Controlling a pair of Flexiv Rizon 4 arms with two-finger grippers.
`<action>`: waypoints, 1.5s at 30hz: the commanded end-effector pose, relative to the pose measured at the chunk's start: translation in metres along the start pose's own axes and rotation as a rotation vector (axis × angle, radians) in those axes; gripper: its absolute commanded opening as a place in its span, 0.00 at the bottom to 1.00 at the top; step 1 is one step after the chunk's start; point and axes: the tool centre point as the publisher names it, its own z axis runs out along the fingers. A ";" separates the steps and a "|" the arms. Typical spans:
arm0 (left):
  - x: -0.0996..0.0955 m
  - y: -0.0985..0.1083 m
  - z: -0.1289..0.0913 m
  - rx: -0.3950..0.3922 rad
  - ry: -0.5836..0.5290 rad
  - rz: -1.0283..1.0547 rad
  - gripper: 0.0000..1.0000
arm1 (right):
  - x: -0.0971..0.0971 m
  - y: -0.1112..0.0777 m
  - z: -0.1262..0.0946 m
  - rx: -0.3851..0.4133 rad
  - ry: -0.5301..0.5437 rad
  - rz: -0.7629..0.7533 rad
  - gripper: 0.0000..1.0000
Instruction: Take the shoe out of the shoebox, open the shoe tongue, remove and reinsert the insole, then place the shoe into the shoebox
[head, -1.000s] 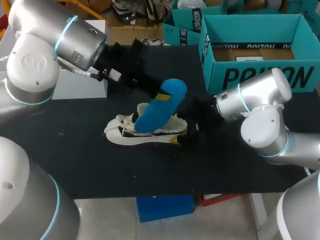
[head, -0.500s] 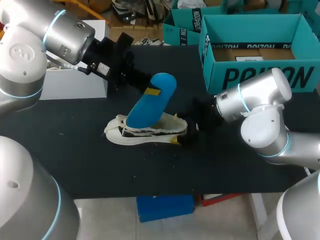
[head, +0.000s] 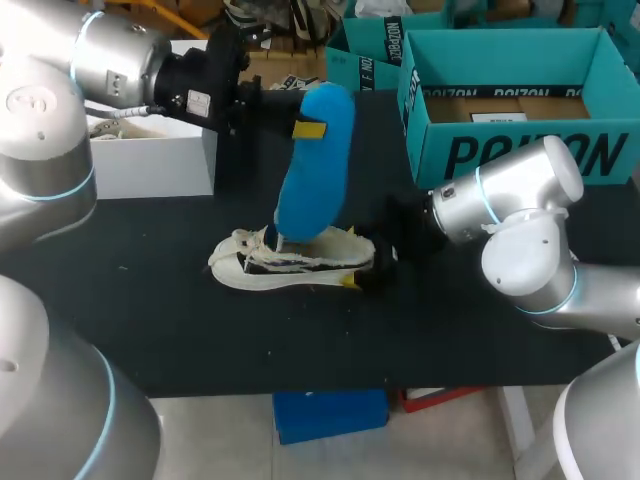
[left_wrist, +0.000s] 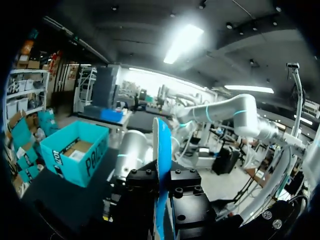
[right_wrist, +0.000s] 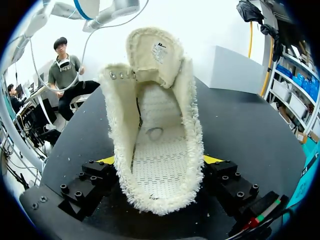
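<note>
A cream fleece-lined shoe (head: 290, 262) stands upright on the black table (head: 150, 300). My right gripper (head: 368, 268) is shut on its heel, one yellow tip on each side of the shoe (right_wrist: 155, 125) in the right wrist view. My left gripper (head: 298, 112) hangs above the shoe, shut on the upper end of a blue insole (head: 312, 170). The insole stands nearly upright, its lower end at the shoe's opening. Edge-on between the fingers of my left gripper (left_wrist: 161, 186) is the insole (left_wrist: 162, 155). The shoe's inside shows a bare white perforated base (right_wrist: 157, 160).
The open teal shoebox (head: 520, 150) stands at the back right of the table, also seen ahead of the left gripper as a teal box (left_wrist: 75, 155). A white box (head: 150, 165) sits at the back left. Another teal box (head: 365, 55) stands behind the table.
My left gripper has risen and drawn back, swinging the blue insole from a slant to nearly upright and pulling most of it out of the shoe. The right arm and shoe stayed put.
</note>
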 end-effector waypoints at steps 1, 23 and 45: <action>-0.003 -0.011 -0.002 0.058 0.005 -0.021 0.00 | -0.002 -0.001 0.002 0.002 0.000 0.001 0.00; 0.035 -0.053 -0.009 0.243 0.094 -0.121 0.00 | -0.002 -0.001 0.002 0.002 0.000 0.001 0.00; 0.039 -0.068 -0.013 0.277 0.057 -0.088 0.00 | -0.003 -0.002 0.001 0.006 0.012 0.003 0.00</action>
